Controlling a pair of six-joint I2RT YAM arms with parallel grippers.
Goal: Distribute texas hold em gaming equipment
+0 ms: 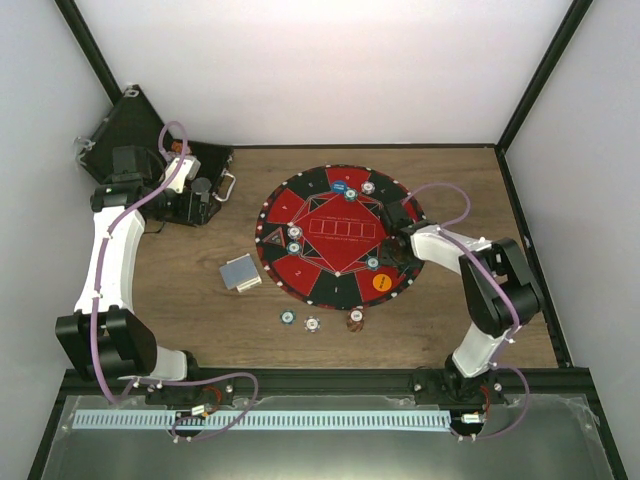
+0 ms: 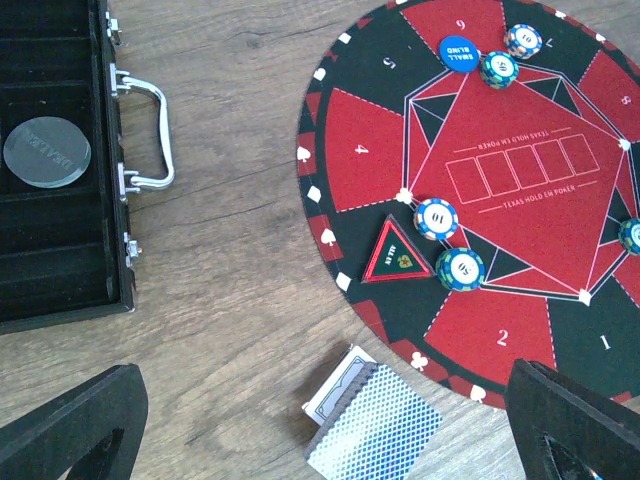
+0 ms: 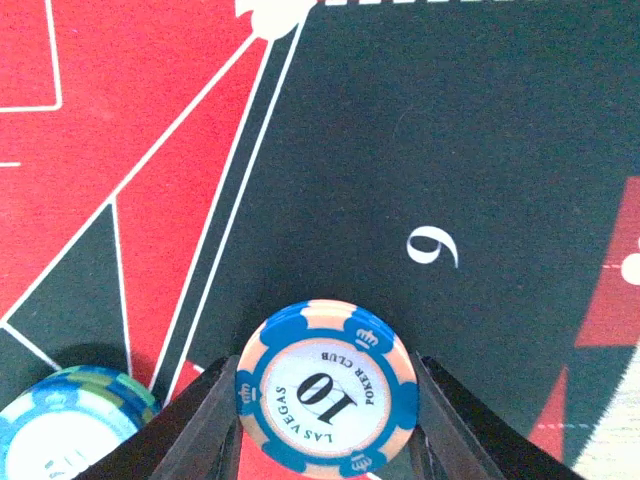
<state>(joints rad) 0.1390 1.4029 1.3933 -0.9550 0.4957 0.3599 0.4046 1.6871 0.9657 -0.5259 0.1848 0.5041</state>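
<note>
Nearest the arm bases, three chips (image 1: 313, 322) lie in a loose row on the wooden table (image 1: 220, 320), just off the near rim of the mat (image 2: 360, 130). A step further in and to the left sits the deck of cards (image 2: 372, 432), grey-blue backs up, just beside the mat's edge, with one white card poking out beneath it.

On the mat now. At its near right the orange button disc (image 1: 380, 282) lies flat. Just past it, here's the action: the right gripper (image 3: 326, 372) is down low over the black field marked 9, its fingers (image 3: 200, 420) pinched on the rim of a blue-and-peach chip (image 3: 327, 392), the "10" face turned up to the wrist camera. Whether that chip touches the mat, I can't tell. A blue-green chip (image 3: 60, 425) lies close beside it.

Across on the mat's left side, two striped chips (image 2: 436, 218) sit just beside a red triangle marker (image 2: 397, 255).

At the far edge, the blue button disc (image 2: 459, 52), marked SMALL BLIND, has another pair of chips (image 2: 497, 69) right next to it.

Far left, off the mat, the black case (image 2: 60, 290) lies open, silver handle (image 2: 155, 135) facing the mat, with a round grey dealer disc (image 2: 47, 152) in one compartment. The left gripper (image 1: 200, 192) hovers there, fingers (image 2: 80, 425) spread wide, holding nothing.
</note>
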